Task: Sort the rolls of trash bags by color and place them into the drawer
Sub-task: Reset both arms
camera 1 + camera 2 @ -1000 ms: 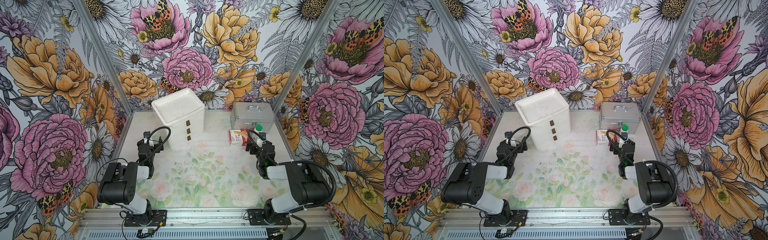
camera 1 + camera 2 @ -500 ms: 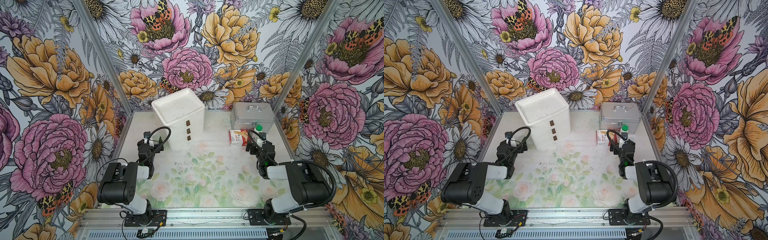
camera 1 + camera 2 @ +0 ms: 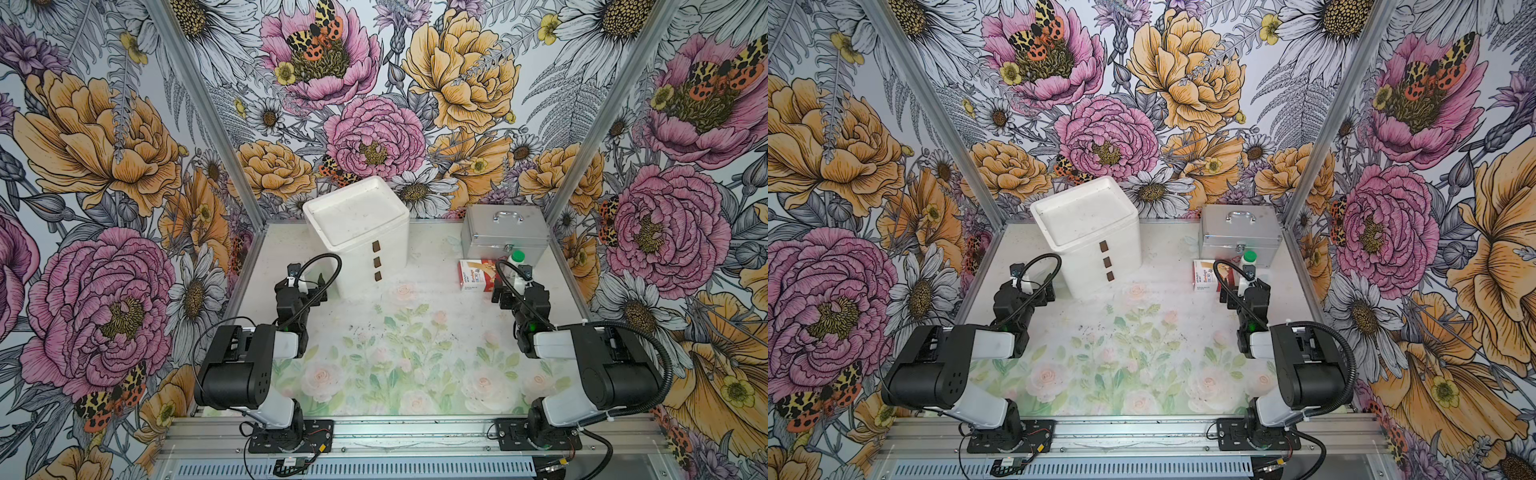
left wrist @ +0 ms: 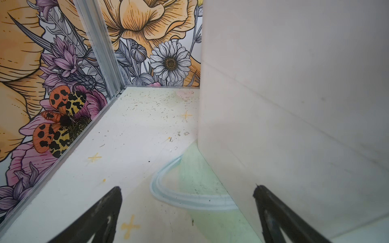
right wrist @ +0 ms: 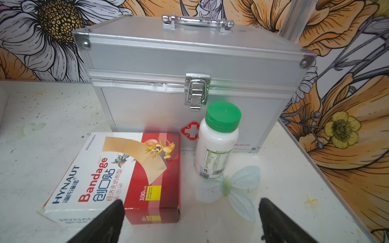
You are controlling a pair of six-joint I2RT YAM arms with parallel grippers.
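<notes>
No rolls of trash bags show in any view. The drawer is part of a white drawer unit (image 3: 365,249) (image 3: 1100,253) with three brown handles, standing at the back left with all drawers shut. My left gripper (image 3: 307,286) (image 3: 1034,291) hangs above the table just left of the unit, open and empty. In the left wrist view the left gripper (image 4: 187,188) faces the unit's plain side wall (image 4: 294,105). My right gripper (image 3: 515,291) (image 3: 1241,291) sits at the right, open and empty. In the right wrist view the right gripper (image 5: 190,201) stands just short of a bandage box and a bottle.
A silver first-aid case (image 3: 505,232) (image 5: 189,69) stands shut at the back right. In front of it lie a red and white bandage box (image 3: 476,274) (image 5: 117,174) and an upright white bottle with a green cap (image 3: 515,266) (image 5: 216,143). Flowered walls close in three sides.
</notes>
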